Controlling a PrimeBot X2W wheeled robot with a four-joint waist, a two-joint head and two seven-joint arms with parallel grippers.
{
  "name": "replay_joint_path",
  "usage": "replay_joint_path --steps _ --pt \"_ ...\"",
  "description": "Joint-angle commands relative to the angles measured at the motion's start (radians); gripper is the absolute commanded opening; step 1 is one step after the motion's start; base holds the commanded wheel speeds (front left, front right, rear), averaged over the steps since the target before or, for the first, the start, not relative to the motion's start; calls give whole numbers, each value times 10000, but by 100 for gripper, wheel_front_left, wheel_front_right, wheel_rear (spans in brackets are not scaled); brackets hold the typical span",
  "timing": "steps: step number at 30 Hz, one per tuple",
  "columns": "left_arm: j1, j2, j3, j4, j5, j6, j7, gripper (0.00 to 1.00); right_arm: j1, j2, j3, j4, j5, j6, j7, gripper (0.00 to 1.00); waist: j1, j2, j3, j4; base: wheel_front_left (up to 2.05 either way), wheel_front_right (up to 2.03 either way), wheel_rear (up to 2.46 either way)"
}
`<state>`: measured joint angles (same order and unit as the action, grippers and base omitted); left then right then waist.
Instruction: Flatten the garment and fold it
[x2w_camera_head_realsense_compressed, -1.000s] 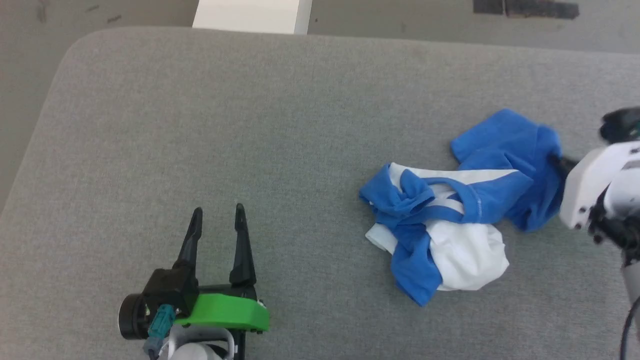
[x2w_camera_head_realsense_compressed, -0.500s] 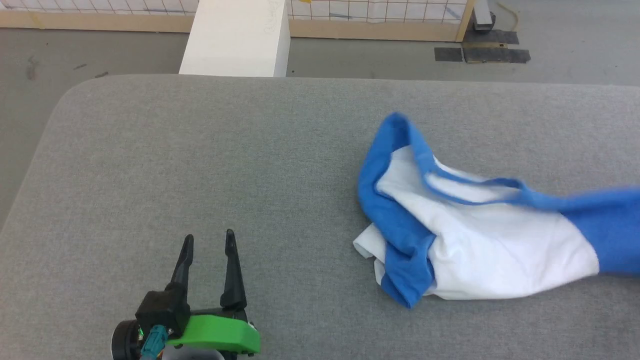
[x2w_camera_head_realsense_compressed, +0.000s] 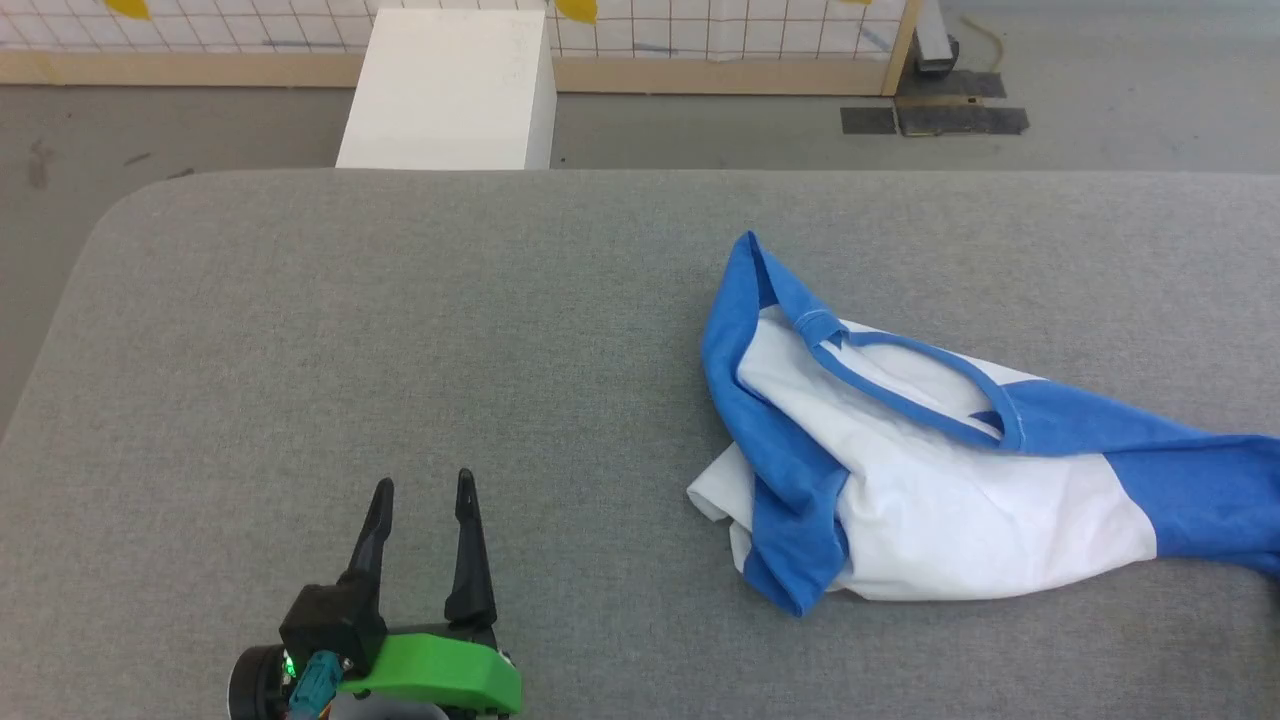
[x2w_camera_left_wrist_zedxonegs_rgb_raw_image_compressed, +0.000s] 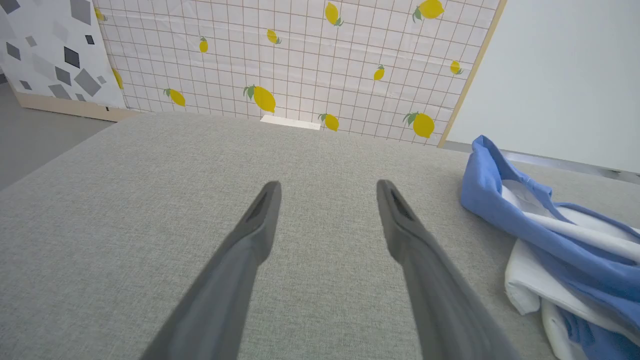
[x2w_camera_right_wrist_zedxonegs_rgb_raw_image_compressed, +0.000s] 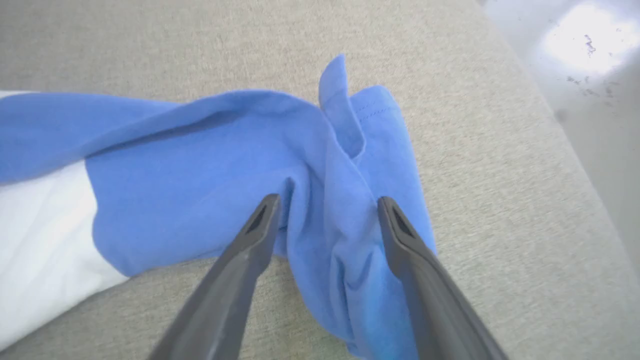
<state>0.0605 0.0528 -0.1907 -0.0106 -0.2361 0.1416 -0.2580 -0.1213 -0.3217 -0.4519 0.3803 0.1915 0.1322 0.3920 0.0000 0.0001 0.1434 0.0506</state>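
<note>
Right gripper (x2w_camera_right_wrist_zedxonegs_rgb_raw_image_compressed: 326, 200) straddles the blue sleeve (x2w_camera_right_wrist_zedxonegs_rgb_raw_image_compressed: 210, 165) with fingers (x2w_camera_right_wrist_zedxonegs_rgb_raw_image_compressed: 235, 270) apart, gripping nothing, while the garment (x2w_camera_head_realsense_compressed: 950, 510) lies rumpled on the right of the grey table (x2w_camera_head_realsense_compressed: 400, 300); I judge it light and limp, best pinched at a hem or shoulder seam

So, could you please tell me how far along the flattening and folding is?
Early. Done: the garment lies drawn out sideways on the table. In hand: the right gripper stands open around its blue sleeve; the left gripper is open, apart from it. Left: smoothing the bunched, twisted cloth, then every fold.
</note>
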Motion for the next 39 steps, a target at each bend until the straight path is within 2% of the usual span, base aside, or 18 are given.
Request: replay_joint_path --steps 1,8,15,17,22,25,29,30,31,32,34,39 --pt "26 -26 3 31 -33 -37 -38 100 -342 -191 99 -311 12 -15 -114 100 0 -1 -101 -65 0 0 0" --pt "158 -26 -16 39 -172 21 -38 100 -995 -363 1358 -2700 1100 -15 600 100 0 -1 -278 -99 0 0 0" --pt "184 -26 -89 62 -308 40 -38 100 -695 31 3977 -4417 2552 -15 2669 100 0 -1 -355 40 0 0 0" --pt "176 -26 -101 57 -325 37 -38 100 -461 69 4621 -4514 2885 -15 3397 100 0 -1 -330 108 0 0 0" --pt "80 -26 -156 41 -366 26 -38 100 -86 -466 5896 -4209 3049 -15 4600 100 0 -1 -134 368 0 0 0" --pt "39 -26 -189 49 -383 31 -38 100 -116 -696 6441 -3734 2794 -15 4434 100 0 -1 -17 504 0 0 0" --pt "-89 -26 -280 107 -387 -3 -38 100 -429 -728 6910 -2662 2001 -15 3337 100 0 -1 99 676 0 0 0" --pt "-121 -26 -295 126 -389 -8 -38 100 -529 -744 7110 -2334 1808 -15 3082 62 0 -1 109 704 0 0 0" --pt "-139 -26 -293 138 -389 -4 -38 100 -612 -668 7127 -2085 1795 -15 2877 42 0 -1 112 714 0 0 0" --pt "-154 -26 -285 149 -392 3 -38 100 -733 -573 7113 -1838 1803 -15 2643 0 0 -1 108 716 0 0 0" --pt "-139 -26 -241 154 -387 31 -38 100 -991 -569 7192 -1627 1860 -15 2341 0 0 -1 98 649 0 0 0" --pt "-73 -26 -193 210 -375 -12 -38 100 -1571 -738 6396 -1837 2216 -15 1657 0 0 -1 91 372 0 0 0"
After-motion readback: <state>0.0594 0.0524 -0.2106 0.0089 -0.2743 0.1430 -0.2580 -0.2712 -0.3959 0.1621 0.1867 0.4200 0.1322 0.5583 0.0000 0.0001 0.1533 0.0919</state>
